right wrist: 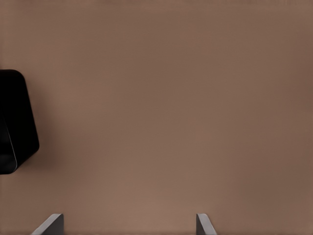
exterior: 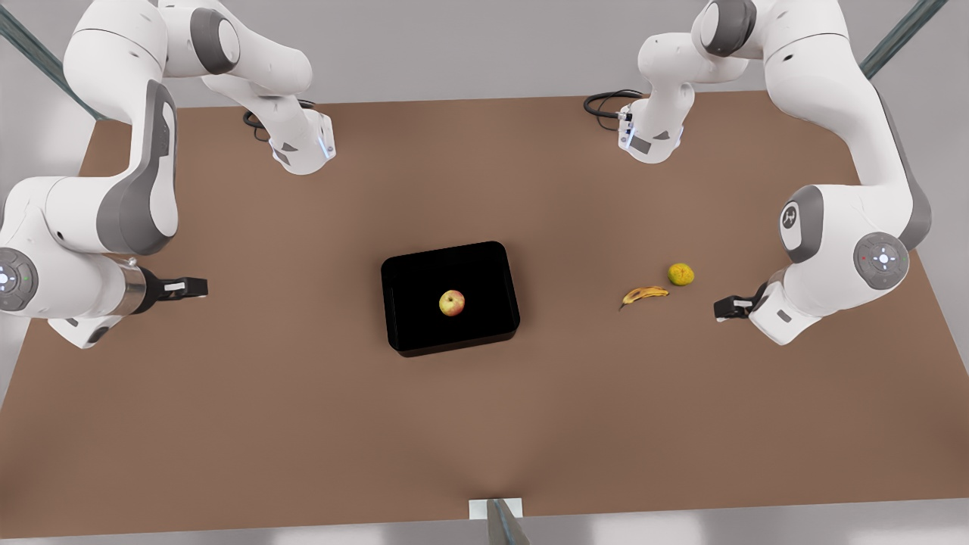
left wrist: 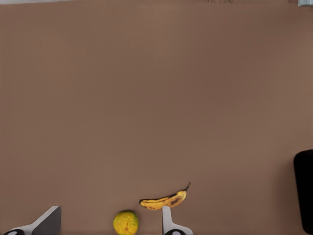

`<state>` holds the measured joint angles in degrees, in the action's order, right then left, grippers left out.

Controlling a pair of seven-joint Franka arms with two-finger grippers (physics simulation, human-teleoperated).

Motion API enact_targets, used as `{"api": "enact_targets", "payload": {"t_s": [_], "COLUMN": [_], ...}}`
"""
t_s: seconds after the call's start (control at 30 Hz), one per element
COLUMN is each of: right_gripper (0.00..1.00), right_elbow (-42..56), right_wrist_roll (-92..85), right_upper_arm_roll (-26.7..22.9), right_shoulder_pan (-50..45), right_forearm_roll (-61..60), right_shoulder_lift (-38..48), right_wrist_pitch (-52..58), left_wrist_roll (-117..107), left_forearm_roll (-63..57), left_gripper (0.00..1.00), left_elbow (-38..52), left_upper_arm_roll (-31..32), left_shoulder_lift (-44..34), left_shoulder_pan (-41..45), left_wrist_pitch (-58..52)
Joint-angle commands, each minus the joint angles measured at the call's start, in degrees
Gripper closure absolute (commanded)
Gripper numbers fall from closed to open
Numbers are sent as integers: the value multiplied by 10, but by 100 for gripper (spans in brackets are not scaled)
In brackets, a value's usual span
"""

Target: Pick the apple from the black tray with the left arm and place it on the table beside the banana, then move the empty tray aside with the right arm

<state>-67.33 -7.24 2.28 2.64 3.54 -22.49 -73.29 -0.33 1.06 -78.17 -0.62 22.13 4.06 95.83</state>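
The apple point(exterior: 452, 303), yellow-green with a red blush, lies near the middle of the black tray point(exterior: 424, 280) at the centre of the brown table point(exterior: 303, 424). The banana point(exterior: 645, 294) rests on the table toward the front view's right. My left gripper point(exterior: 719, 309) hovers just right of the banana, open and empty; in its wrist view point(left wrist: 107, 226) the banana point(left wrist: 164, 200) lies just past its fingers, and the tray's edge point(left wrist: 304, 191) shows farther off. My right gripper point(exterior: 203, 287) waits open at the front view's left, with a tray corner point(right wrist: 14, 122) ahead of it point(right wrist: 128, 227).
A bumpy yellow-green round fruit point(exterior: 680, 274) sits just behind the banana, close to the left gripper point(left wrist: 125, 223). Both arm bases stand at the table's far edge. A small white bracket point(exterior: 496, 509) sits at the near edge.
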Motion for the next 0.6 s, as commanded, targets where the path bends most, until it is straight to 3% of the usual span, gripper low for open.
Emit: {"api": "enact_targets", "payload": {"t_s": [0.0, 0.13, 0.2, 0.27, 0.33, 0.57], "right_gripper": [0, 0, 0, 0, 0, 0], "right_elbow": [0, 1, 3, 4, 4, 4], "right_wrist_roll": [-11, -5, 2, 13, 12, 12], "right_upper_arm_roll": [0, 4, 11, 11, 10, 7], "right_shoulder_pan": [0, -4, -40, -40, -38, -37], "right_forearm_roll": [0, 0, -2, -13, -10, -10], "right_shoulder_lift": [1, -1, -11, -11, -11, -11], "right_wrist_pitch": [-2, -6, -9, -8, -7, -6], "left_wrist_roll": [-23, -42, -290, -311, -424, -630], "left_forearm_roll": [0, 28, 8, -13, -9, 3], "left_gripper": [0, 0, 0, 0, 0, 0], "left_elbow": [0, 1, 15, 7, 10, 11], "left_upper_arm_roll": [1, 26, 26, 26, 27, 28], "left_shoulder_lift": [-1, -6, -4, -1, 26, 123], "left_shoulder_pan": [1, 23, 117, 221, 262, 321], "left_wrist_pitch": [1, 4, 9, 1, 8, 118]}}
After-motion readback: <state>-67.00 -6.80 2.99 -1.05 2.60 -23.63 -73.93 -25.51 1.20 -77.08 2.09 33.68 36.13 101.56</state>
